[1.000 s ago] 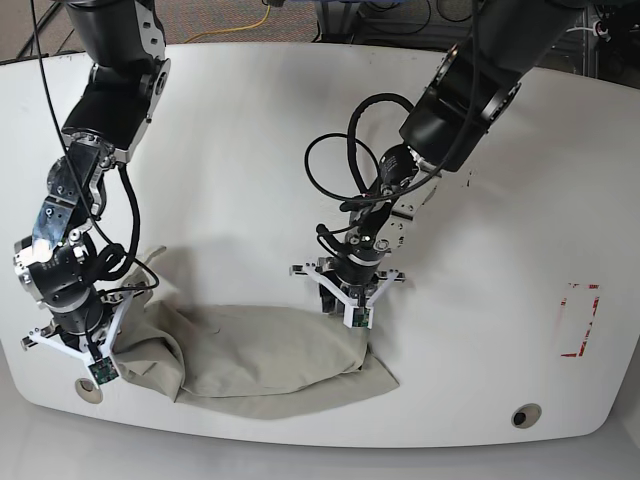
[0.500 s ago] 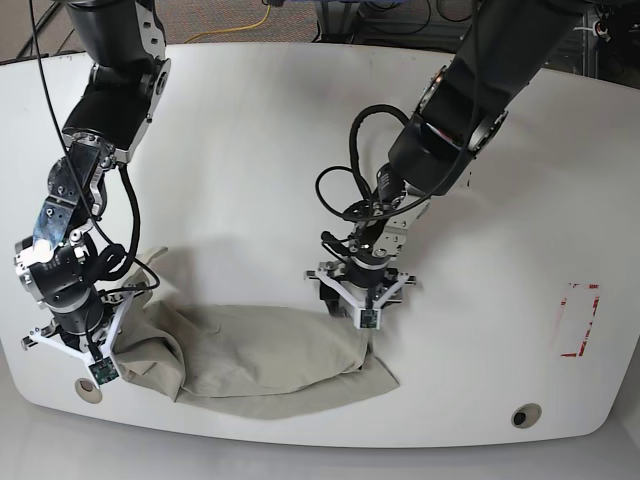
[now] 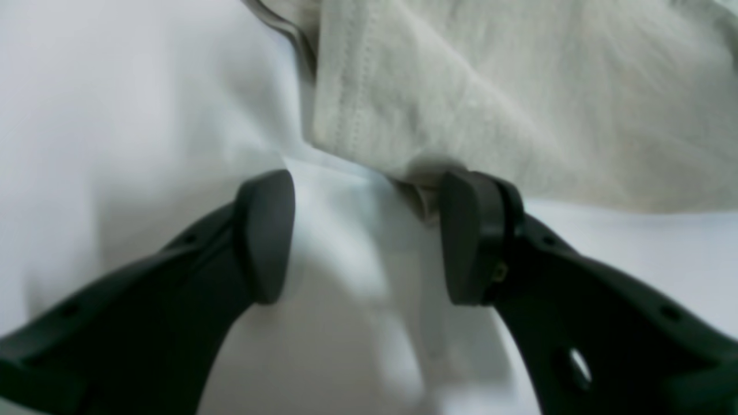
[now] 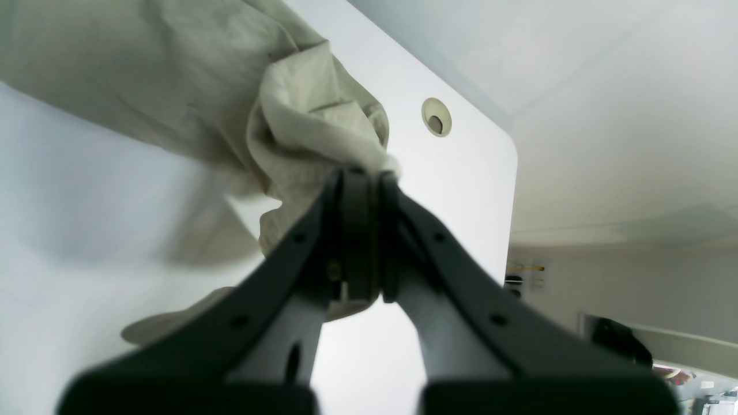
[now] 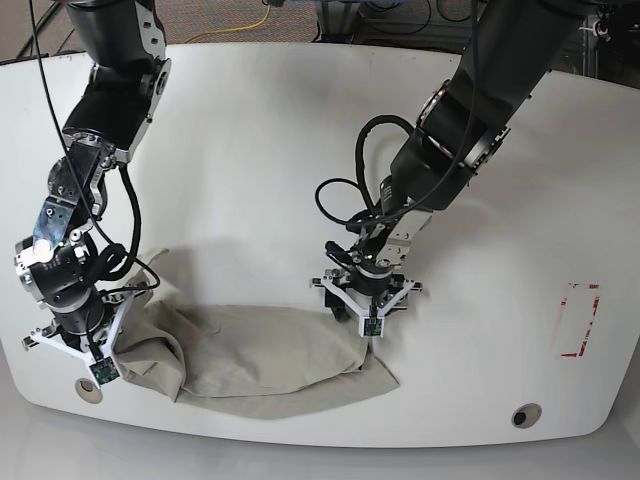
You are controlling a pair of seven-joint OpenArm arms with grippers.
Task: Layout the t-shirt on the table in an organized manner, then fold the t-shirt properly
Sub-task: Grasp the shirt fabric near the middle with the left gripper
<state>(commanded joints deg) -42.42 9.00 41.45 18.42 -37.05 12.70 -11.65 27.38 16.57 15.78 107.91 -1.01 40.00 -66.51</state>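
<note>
The beige t-shirt [image 5: 270,355] lies bunched in a wrinkled band along the front of the white table [image 5: 250,150]. My right gripper [image 4: 363,178] is shut on a fold of the t-shirt [image 4: 311,121] near the table's corner; in the base view it [image 5: 100,345] sits at the cloth's left end. My left gripper [image 3: 369,236] is open just above the table, and a hemmed corner of the t-shirt [image 3: 519,104] touches its right finger [image 3: 475,236]. From the base camera, this gripper [image 5: 364,318] stands at the upper right edge of the cloth.
A grommet hole [image 4: 436,117] lies close to my right gripper by the rounded table corner, seen in the base view as a hole [image 5: 88,389]. A second hole [image 5: 525,414] and a red tape rectangle [image 5: 580,320] are at the front right. The table's front edge runs just below the shirt.
My left gripper has shifted a little to the right and toward the front, along the shirt's upper right edge. The right arm and the cloth have hardly moved.
</note>
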